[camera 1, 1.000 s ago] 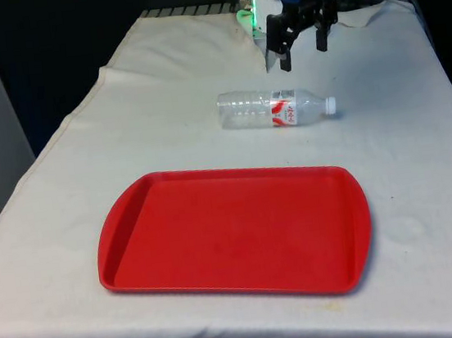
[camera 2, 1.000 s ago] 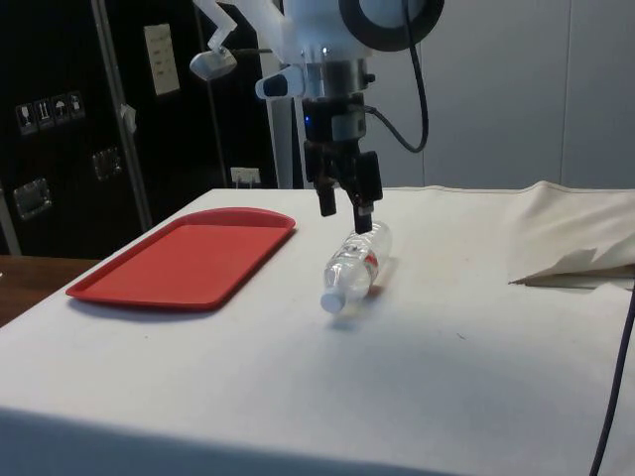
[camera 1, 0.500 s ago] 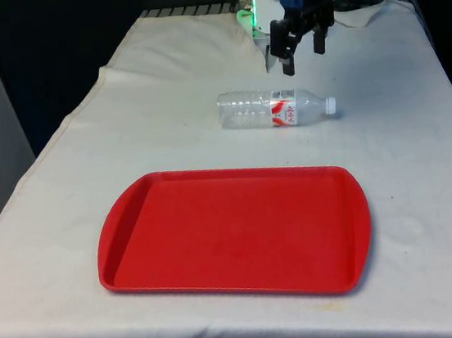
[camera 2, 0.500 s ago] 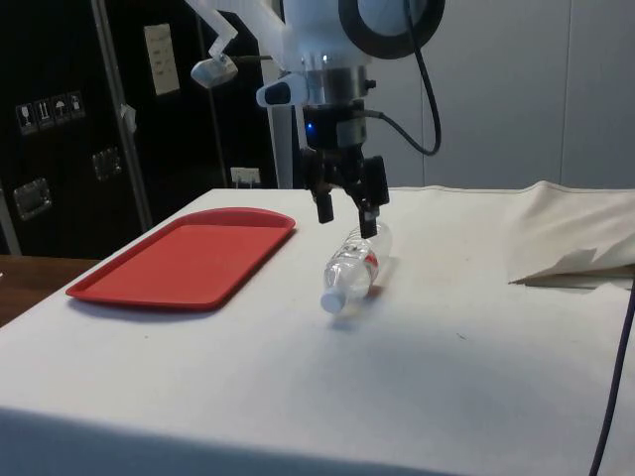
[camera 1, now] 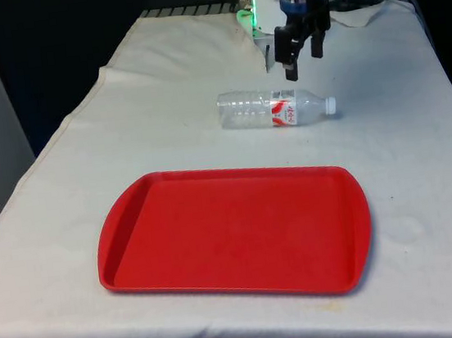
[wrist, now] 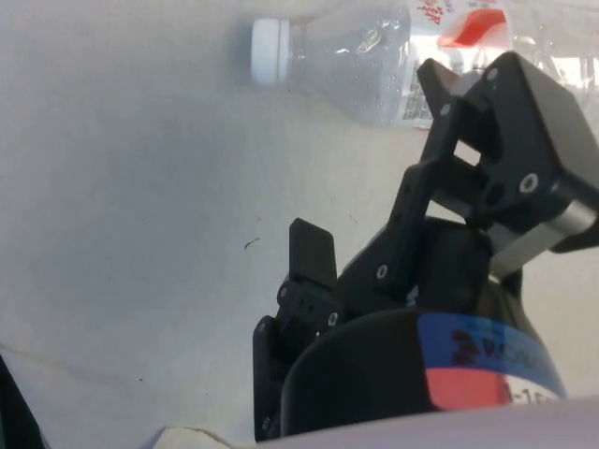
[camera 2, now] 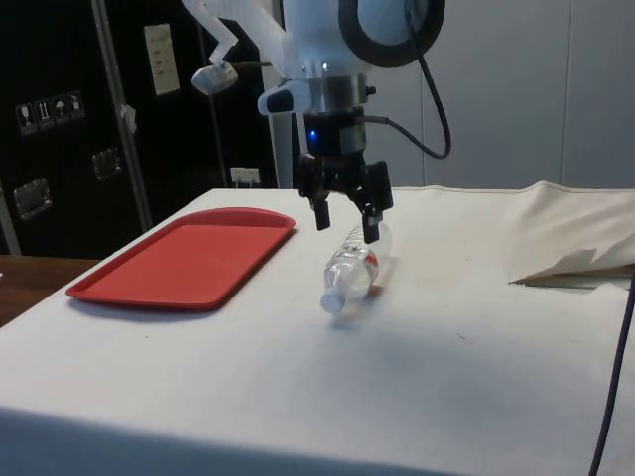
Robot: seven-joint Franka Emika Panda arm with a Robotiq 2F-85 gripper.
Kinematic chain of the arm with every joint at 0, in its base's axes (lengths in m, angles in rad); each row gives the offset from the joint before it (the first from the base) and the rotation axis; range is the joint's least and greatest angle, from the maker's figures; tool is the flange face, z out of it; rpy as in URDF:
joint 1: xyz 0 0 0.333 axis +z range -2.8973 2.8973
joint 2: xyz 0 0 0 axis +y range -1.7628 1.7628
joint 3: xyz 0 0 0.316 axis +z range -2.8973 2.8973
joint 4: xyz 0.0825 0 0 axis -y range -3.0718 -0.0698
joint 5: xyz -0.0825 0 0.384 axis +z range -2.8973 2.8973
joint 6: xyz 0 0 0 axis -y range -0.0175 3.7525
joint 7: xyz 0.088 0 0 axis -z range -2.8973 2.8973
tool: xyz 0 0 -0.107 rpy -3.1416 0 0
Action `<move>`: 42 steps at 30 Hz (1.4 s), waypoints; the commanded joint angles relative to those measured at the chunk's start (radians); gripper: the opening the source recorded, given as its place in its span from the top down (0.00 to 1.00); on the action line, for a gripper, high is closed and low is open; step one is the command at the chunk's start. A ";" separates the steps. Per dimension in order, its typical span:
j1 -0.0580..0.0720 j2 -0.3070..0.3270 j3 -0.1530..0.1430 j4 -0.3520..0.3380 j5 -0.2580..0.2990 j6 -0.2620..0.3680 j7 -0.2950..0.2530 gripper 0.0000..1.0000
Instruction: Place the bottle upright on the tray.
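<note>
wrist view shows bottle [wrist: 374,70] cap; tray [camera 1: 234,234] in front view.

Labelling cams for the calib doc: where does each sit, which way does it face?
Front: at the table's near end, facing along it over the red tray to the bottle; open tool shows.
Side: beside the table, facing across; arm and tool show.
Wrist: on the arm, facing down; fingers show.
All three share the lying bottle.
</note>
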 commanded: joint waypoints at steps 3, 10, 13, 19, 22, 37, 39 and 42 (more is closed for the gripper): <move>0.000 0.010 0.000 -0.001 -0.006 0.018 -0.037 0.00; 0.000 0.018 0.000 0.000 -0.005 0.025 -0.093 0.00; 0.000 0.018 0.000 -0.001 -0.005 0.027 -0.108 0.00; -0.003 0.017 -0.002 -0.003 -0.004 0.036 -0.168 0.00; -0.003 0.017 -0.003 -0.003 -0.004 0.038 -0.185 0.00; -0.004 0.034 -0.004 -0.002 -0.006 0.057 -0.312 0.00; -0.004 0.032 -0.004 0.000 0.000 0.041 -0.315 0.00; -0.004 0.041 -0.004 -0.001 -0.008 0.063 -0.351 0.00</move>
